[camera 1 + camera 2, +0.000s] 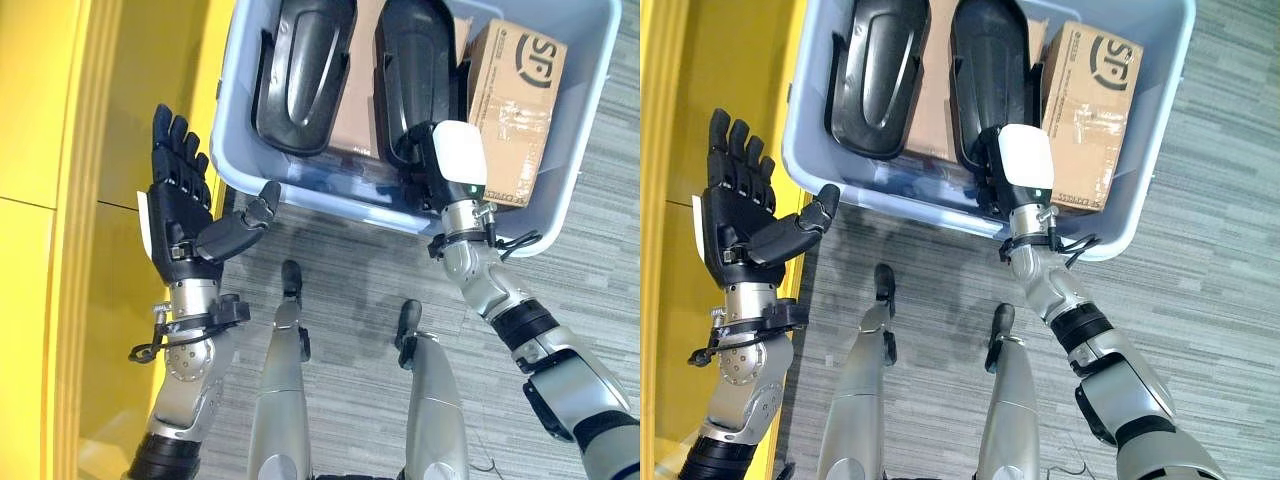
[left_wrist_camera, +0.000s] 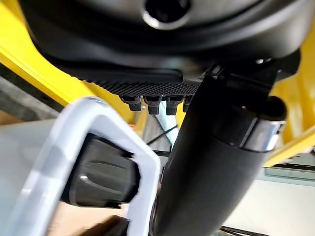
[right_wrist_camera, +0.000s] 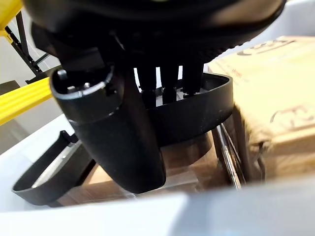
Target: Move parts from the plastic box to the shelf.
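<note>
A pale blue plastic box (image 1: 330,195) stands in front of me with two black moulded parts lying side by side inside it. The left part (image 1: 300,70) lies free. My right hand (image 1: 458,155), with a white cover on its back, reaches over the box's near wall. Its fingers are curled round the near end of the right part (image 1: 415,60). In the right wrist view the fingers (image 3: 165,83) hook inside that part's rim (image 3: 206,105), with the thumb (image 3: 118,142) outside it. My left hand (image 1: 180,200) is held up open beside the box's left corner, holding nothing.
A brown cardboard carton (image 1: 515,95) fills the box's right end, close against the right part. Flat cardboard (image 1: 355,130) lies under the parts. The yellow shelf (image 1: 60,200) runs along the left, behind my left hand. Grey carpet (image 1: 590,230) lies to the right.
</note>
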Controlling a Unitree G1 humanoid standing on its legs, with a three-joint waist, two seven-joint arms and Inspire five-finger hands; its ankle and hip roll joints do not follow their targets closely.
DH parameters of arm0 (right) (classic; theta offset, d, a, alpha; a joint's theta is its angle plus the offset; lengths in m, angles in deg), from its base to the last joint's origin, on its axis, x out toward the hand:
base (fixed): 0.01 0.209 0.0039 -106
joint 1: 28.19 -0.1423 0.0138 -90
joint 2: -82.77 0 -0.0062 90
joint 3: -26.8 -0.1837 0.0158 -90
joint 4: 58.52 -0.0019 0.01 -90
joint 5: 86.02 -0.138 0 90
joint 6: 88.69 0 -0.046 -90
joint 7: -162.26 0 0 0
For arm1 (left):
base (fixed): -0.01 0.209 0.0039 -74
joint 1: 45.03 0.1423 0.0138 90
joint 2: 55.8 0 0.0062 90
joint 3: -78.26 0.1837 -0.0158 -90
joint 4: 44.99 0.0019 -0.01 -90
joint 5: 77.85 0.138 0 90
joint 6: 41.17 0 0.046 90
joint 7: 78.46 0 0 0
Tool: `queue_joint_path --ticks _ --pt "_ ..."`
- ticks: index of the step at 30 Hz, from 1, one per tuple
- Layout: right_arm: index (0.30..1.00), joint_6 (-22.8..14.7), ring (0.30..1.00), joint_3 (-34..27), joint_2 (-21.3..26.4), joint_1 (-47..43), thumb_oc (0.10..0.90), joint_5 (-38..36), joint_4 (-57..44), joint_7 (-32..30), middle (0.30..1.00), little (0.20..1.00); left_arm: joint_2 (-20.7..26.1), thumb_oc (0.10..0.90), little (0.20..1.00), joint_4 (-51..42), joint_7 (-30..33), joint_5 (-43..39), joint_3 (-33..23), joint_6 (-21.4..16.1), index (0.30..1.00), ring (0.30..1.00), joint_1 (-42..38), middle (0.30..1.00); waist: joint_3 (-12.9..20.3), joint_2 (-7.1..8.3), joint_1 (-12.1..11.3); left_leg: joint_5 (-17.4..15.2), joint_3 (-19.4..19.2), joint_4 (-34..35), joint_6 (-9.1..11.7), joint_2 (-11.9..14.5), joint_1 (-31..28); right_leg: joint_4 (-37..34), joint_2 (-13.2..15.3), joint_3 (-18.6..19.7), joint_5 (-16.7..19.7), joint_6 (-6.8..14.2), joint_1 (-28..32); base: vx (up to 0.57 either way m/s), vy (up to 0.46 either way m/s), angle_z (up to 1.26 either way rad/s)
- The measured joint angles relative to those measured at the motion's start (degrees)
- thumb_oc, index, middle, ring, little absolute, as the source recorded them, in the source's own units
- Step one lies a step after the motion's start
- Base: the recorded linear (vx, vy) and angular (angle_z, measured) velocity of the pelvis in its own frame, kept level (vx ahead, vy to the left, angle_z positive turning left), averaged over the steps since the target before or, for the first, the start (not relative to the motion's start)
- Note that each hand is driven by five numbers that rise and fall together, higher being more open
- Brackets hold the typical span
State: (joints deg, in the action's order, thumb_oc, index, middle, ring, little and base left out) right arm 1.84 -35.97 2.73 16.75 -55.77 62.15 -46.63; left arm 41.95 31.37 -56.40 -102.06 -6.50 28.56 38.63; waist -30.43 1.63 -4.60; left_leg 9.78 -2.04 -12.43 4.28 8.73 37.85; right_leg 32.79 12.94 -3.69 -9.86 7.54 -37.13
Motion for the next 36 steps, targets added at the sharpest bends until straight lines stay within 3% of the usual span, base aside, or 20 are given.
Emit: queue_joint_path --ticks 8,15,18,22,23,24,25,27,36 --pt "0.3 -0.14 0.3 -1.0 0.63 10.0 0.4 -0.17 -6.98 6.42 0.3 0.3 0.05 0.9 1.0 1.41 -1.23 -0.22 -0.01 0.11 1.0 1.0 -0.36 1.0 0.12 -0.46 0.01 -0.02 -0.69 4.96 0.35 -0.04 -14.16 -9.26 -0.19 -1.62 1.71 1.09 16.41 0.07 -0.009 0.01" --pt "0.3 -1.23 0.3 -4.26 3.11 12.87 0.4 -1.81 -17.23 9.86 0.3 0.3 0.03 0.9 1.0 1.45 -4.49 -0.31 -0.54 0.49 1.0 1.0 -0.66 1.0 0.31 -0.71 0.96 0.23 -0.97 7.87 0.18 -0.32 -19.53 -17.4 -0.45 -2.38 5.3 1.99 24.44 0.08 -0.006 -0.01" --pt "0.3 -2.04 0.3 -7.28 5.72 14.13 0.4 -3.62 -24.68 11.01 0.3 0.3 0.1 0.9 1.0 1.41 -5.34 -0.41 -1.67 0.5 1.0 1.0 -0.64 1.0 0.43 -0.63 1.3 -0.46 -1.98 10.01 -0.5 -0.67 -24.39 -22.9 -0.3 -2.36 7.36 2.41 30.35 0.09 -0.007 -0.07" --pt "0.3 -4.41 0.3 -10.7 6.07 14.49 0.4 -4.54 -28.87 11.05 0.3 0.3 0.1 0.9 1.0 1.35 -6.5 -0.39 -1.74 0.47 1.0 1.0 -0.46 1.0 3.36 -0.47 1.6 -0.52 -2.85 10.93 -0.47 -0.72 -24.67 -25.34 -0.34 -1.66 8.49 2.57 30.79 0.09 -0.01 -0.13" --pt "0.3 -4.42 0.3 -12.34 6.15 15.19 0.4 -4.69 -30.66 11.64 0.3 0.3 -0.09 0.9 1.0 1.28 -7.09 -0.58 -1.78 1.87 1.0 1.0 -0.23 1.0 3.33 -0.26 1.56 0.05 -3.83 12.29 0.0 -0.72 -28.24 -26.75 -0.28 -1.53 9.16 2.55 33.94 0.05 -0.017 -0.13" --pt "0.3 -4.69 0.3 -12.63 5.83 15.92 0.4 -4.75 -30.98 11.53 0.3 0.3 -0.06 0.9 1.0 1.36 -7.43 -0.87 -1.76 1.95 1.0 1.0 0.96 1.0 4.61 0.06 1.49 0.05 -3.98 12.85 0.0 -0.9 -29.07 -27.46 -0.18 -1.53 9.16 2.55 34.75 0.08 -0.014 -0.17" --pt "0.3 -5.15 0.3 -12.64 5.84 17.02 0.4 -5.24 -31.1 11.58 0.3 0.3 -0.14 0.9 1.0 1.38 -7.71 -1.97 -1.42 1.99 1.0 1.0 2.79 1.0 8.58 0.82 2.29 -0.15 -4.42 13.82 -0.05 -0.86 -28.97 -29.17 -0.25 -1.44 9.23 2.62 34.77 0.06 -0.01 -0.08" --pt "0.3 -5.57 0.3 -12.81 5.87 17.2 0.4 -5.75 -31.14 11.6 0.3 0.3 -0.14 0.9 1.0 1.39 -7.87 -2.44 -1.41 2.45 1.0 1.0 3.17 1.0 10.68 1.37 3.23 -0.06 -4.72 14.77 0.08 -0.66 -29.82 -30.46 -0.55 -1.38 9.65 2.55 35.6 0.05 -0.015 -0.1" --pt "0.3 -5.76 0.3 -13.7 5.96 19.44 0.4 -6.74 -32.63 12.83 0.3 0.3 -0.23 0.9 1.0 1.35 -9.11 -2.41 -1.48 3.38 1.0 1.0 3.49 1.0 13.01 1.53 5.27 -0.18 -7.3 16.84 0.21 -0.29 -34.81 -32.19 -0.88 0.6 10.08 2.62 38.76 0.02 -0.045 -0.14"
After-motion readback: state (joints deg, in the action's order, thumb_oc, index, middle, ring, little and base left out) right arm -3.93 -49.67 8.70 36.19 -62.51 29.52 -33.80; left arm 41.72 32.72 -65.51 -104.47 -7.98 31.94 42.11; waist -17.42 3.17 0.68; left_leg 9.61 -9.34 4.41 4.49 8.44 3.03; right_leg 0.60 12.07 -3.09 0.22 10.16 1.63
